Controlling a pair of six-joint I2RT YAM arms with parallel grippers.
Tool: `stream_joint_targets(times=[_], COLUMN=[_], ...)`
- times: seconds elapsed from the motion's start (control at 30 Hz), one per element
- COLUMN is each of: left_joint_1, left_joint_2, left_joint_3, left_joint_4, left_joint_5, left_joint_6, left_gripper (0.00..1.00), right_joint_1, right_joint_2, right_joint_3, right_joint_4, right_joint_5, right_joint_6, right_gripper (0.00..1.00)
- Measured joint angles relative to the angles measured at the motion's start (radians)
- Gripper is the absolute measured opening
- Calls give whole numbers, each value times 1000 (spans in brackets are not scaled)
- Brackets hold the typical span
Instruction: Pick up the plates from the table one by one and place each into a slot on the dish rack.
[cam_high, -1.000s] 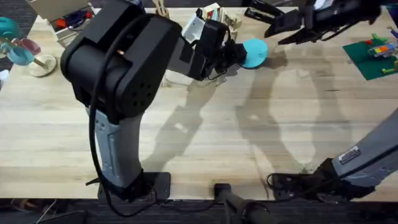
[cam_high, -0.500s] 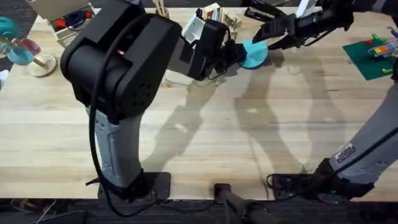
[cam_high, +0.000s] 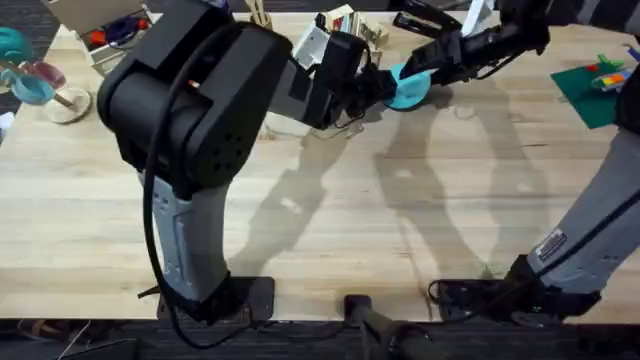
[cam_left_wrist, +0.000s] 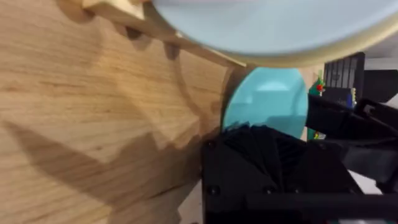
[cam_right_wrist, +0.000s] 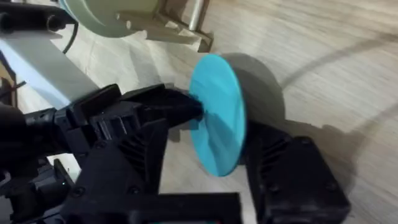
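Overhead, turquoise round flat plate (cam_high: 408, 86) stands on edge at far table (cam_high: 330, 230) edge, left gripper (cam_high: 378, 84) clamped on it; right wrist cam: right gripper (cam_right_wrist: 214, 165) fingers spread astride plate rim; cream plate (cam_left_wrist: 273, 28) in wooden peg rack (cam_left_wrist: 134, 15).

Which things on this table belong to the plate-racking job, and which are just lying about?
Job:
- turquoise round plate
- cream round plate, already in the rack
- light wooden pegged dish rack
- pale wood-plank table

Lying about:
- green mat with coloured blocks
- open box of red and blue bits
- round pale disc at the far left
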Motion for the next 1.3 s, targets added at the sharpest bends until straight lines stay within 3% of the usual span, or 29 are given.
stream_joint_targets(times=[0.33,0.43,0.47,1.1,1.3], left_joint_1=[1,3,4,7,-29], left_joint_2=[0,0,0,0,-67], left_joint_3=[0,0,2,2,2], left_joint_4=[0,3,4,-4,-167], left_joint_5=[0,1,1,27,-1], left_joint_6=[-3,-3,-4,24,99], left_gripper=[38,38,38,41,41], right_joint_1=[-7,-15,-18,-37,-70], right_joint_2=[0,0,0,0,-3], right_joint_3=[0,0,0,0,0], right_joint_4=[3,6,2,-21,-113], right_joint_5=[17,30,25,-2,-11], right_joint_6=[3,6,7,6,-28], right_gripper=[333,67,45,31,32])
